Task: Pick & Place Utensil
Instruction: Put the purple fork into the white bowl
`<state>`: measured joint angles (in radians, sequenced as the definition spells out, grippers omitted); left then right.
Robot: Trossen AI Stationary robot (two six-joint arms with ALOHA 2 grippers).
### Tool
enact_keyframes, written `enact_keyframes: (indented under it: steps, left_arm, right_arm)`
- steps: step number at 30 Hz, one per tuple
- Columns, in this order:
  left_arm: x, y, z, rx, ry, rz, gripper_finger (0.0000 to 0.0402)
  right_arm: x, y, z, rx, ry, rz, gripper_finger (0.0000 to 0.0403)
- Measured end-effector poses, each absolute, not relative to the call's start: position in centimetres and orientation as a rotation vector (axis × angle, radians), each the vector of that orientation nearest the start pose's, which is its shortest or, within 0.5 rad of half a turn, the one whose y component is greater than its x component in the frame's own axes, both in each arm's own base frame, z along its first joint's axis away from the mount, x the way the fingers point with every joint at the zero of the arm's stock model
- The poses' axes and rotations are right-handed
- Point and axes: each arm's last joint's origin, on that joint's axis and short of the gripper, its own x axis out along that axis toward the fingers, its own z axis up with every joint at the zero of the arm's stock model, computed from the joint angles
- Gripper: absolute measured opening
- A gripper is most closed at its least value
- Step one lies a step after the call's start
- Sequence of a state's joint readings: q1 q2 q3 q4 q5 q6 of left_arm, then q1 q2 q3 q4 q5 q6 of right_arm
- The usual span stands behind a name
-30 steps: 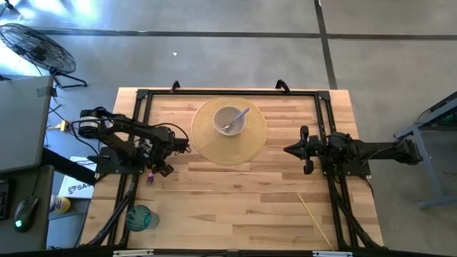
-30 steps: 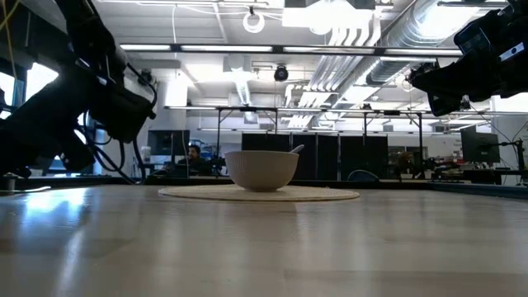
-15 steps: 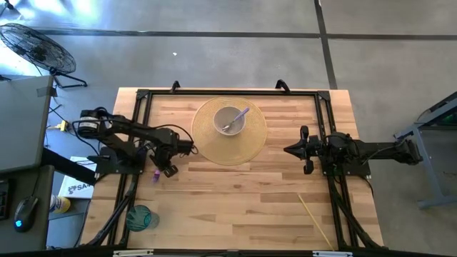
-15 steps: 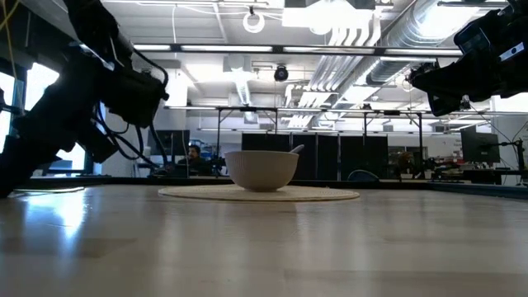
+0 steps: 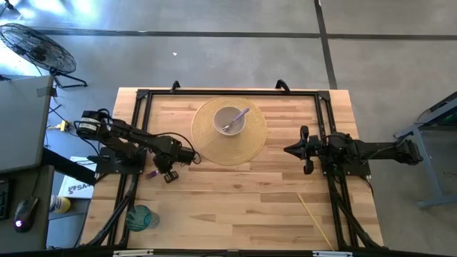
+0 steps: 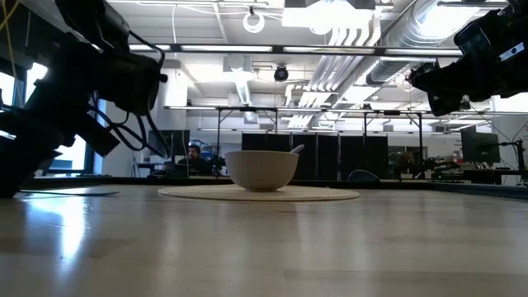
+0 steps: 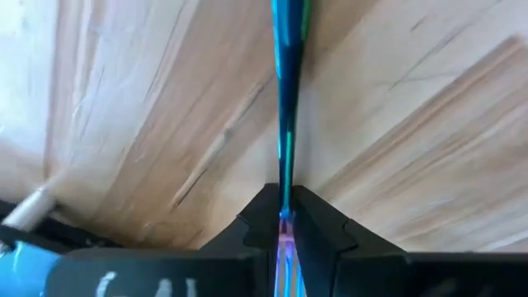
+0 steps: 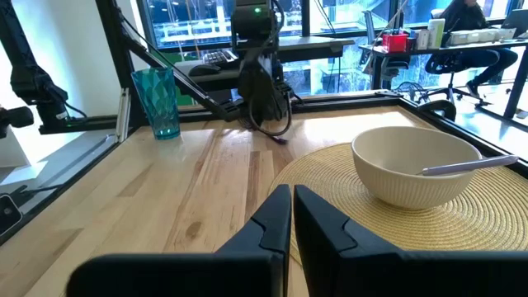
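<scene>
Left gripper (image 5: 163,169): I see it low over the table (image 5: 235,200), near the left edge, just beside the woven mat (image 5: 207,146); fingers (image 7: 318,223) clamped on an iridescent utensil (image 7: 287,99), its handle running forward from the tips. Bowl (image 5: 230,120): on the mat, near the far edge, holding a spoon (image 5: 237,118). Right gripper (image 5: 288,150): fingers together, empty, by the right edge.

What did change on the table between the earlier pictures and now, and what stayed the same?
The left pincer, shut on a thin iridescent utensil, moved across the table toward the woven placemat, and its arm stretched further out. The right pincer stayed shut, waiting beside the placemat. The bowl with its spoon and the teal glass kept their places.
</scene>
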<state>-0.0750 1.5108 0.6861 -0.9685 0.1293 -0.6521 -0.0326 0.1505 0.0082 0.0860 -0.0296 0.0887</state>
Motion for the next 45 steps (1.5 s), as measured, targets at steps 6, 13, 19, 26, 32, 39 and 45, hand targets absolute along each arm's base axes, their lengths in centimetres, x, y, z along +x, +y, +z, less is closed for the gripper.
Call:
enact_keyframes:
  steps: [6, 13, 19, 26, 32, 39, 45]
  left_arm:
    - [19.5, -1.8, 13.4, -0.535, 1.756, 0.432, 0.0035]
    - [19.6, -1.7, 13.4, -0.52, 1.722, 0.478, 0.0085]
    - [19.7, -1.7, 13.4, -0.515, 1.71, 0.485, 0.0075]
    - [19.8, -1.6, 13.4, -0.506, 1.678, 0.539, 0.0012]
    - [20.0, -1.8, 13.8, -0.484, 1.649, 0.56, 0.001]
    - [23.0, -2.2, 17.8, -0.358, 1.356, 0.563, 0.001]
    - [27.0, -2.4, 22.3, -0.251, 1.079, 0.407, 0.0004]
  right_arm:
    - [10.7, -0.3, 16.2, 0.09, 0.056, -0.005, 0.0012]
    - [10.7, -0.3, 16.2, 0.09, 0.056, -0.005, 0.0012]
    - [10.7, -0.3, 16.2, 0.09, 0.056, -0.005, 0.0012]
    - [10.7, -0.3, 16.2, 0.09, 0.056, -0.005, 0.0012]
    - [10.7, -0.3, 16.2, 0.09, 0.056, -0.005, 0.0012]
    - [10.7, -0.3, 16.2, 0.09, 0.056, -0.005, 0.0012]
    - [10.7, -0.3, 16.2, 0.09, 0.056, -0.005, 0.0012]
